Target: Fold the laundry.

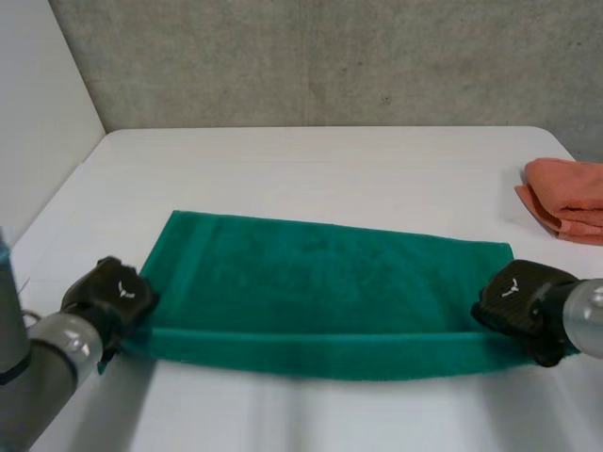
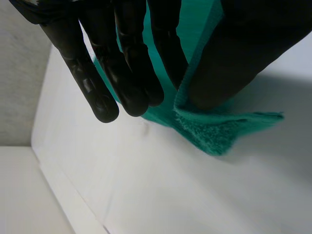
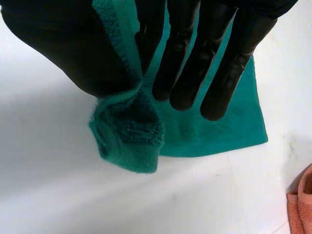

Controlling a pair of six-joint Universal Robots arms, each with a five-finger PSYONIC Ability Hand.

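On the white table (image 1: pixel 320 160), head view: green towel (image 1: pixel 320 282) spread flat from eight o'clock to four o'clock, long side across. Lies smooth over the far part; rises into a narrow lifted band along the near edge. Left hand (image 1: pixel 111 294) at eight o'clock, on the near left corner. Right hand (image 1: pixel 516 299) at four o'clock, on the near right corner. Orange cloth (image 1: pixel 565 198) at two o'clock, folded, well apart from the towel; probably parked there to leave room for the work.

Along the left palm, left wrist view: straight fingers (image 2: pixel 122 73) over the cloth, thumb (image 2: pixel 234 58) under it. Pinches the towel's corner between them, so holding, not wide. Lets a short tuft of the corner stick out past the thumb, just above the table.

Along the right palm, right wrist view: same grip mirrored. Presses the corner between thumb (image 3: pixel 73 48) and straight fingers (image 3: pixel 185 73); leaves a bunched end hanging below the thumb. Shows the rest of the towel flat beyond the fingertips, and an edge of the orange cloth farther off.

Seems a matched hold on both near corners, chosen so the edge rises level. Looks like the start of a first fold, near edge over to far edge. Calls for equal travel by both hands, otherwise risks a skewed fold or a slipped corner.
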